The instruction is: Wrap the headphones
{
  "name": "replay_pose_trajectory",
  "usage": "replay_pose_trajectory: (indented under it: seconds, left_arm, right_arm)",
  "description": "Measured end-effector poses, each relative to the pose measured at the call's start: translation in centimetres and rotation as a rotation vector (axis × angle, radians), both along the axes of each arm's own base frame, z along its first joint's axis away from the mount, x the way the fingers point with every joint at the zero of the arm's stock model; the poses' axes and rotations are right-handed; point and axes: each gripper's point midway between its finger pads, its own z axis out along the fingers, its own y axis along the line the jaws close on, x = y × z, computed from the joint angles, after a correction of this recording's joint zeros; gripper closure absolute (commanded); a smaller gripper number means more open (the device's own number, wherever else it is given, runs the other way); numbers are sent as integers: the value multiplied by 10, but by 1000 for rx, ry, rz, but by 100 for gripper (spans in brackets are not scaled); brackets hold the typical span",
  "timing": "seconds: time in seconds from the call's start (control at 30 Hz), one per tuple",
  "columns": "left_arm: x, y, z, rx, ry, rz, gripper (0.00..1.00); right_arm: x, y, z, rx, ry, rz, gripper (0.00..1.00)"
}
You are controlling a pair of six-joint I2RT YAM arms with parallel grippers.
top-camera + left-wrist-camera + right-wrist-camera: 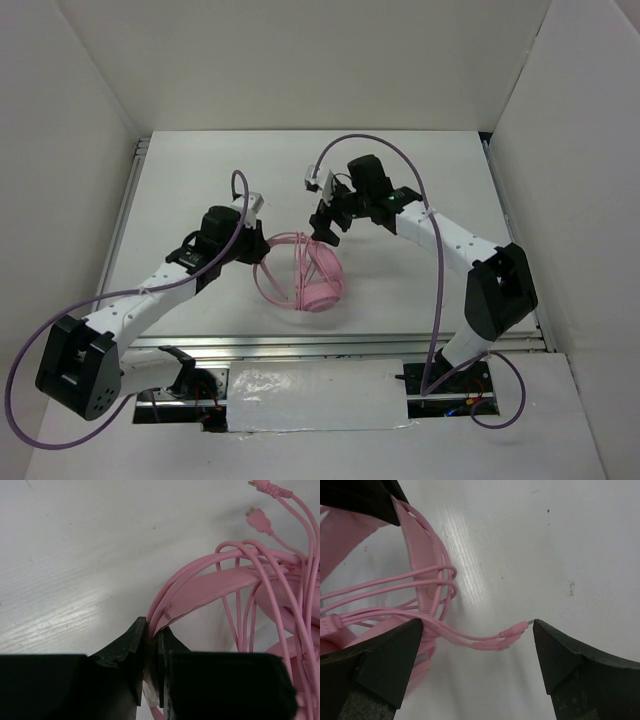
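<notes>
The pink headphones (318, 285) are held up over the middle of the white table, cord looped around the headband. My left gripper (252, 244) is shut on the headband (210, 590) and cord strands at its left end; the strands run out from between the jaws. My right gripper (326, 222) is open just above the headphones' far side. In the right wrist view the two pink plug ends (512, 631) hang in the air between the open fingertips, near the right fingertip (547, 640). The cord loops (440, 587) cross the headband. An ear cup (322, 296) faces the near edge.
Purple robot cables (400, 160) arc over both arms. White walls enclose the table (430, 290) on three sides. A metal rail (300, 345) runs along the near edge, with a white taped patch (315, 398) below it.
</notes>
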Motion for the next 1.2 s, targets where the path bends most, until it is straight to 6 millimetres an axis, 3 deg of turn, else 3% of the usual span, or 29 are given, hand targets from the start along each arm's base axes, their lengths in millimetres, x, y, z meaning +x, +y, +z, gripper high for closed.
replay_pose_trajectory:
  seconds: [0.27,0.57,0.7,0.8,1.0,1.2]
  left_arm:
    - [24,24,8,-52,-29,95,100]
    - [49,51,-13,-94,33,175,100]
    - [71,83,-20,-95,61,266,100]
    - [97,113,-16,-91,49,358,100]
    - [159,172,-13,-90,20,525,100]
    - [205,222,-43,-39,53,648,100]
  right_arm:
    - [12,15,43,129,29,-17,0]
    - [66,20,77,410,214,-85,0]
    - [85,12,86,528,264,-171,0]
    - [90,3,81,551,276,-254,0]
    - [78,-25,72,528,252,-442,0]
    - [65,-59,88,491,176,-601,0]
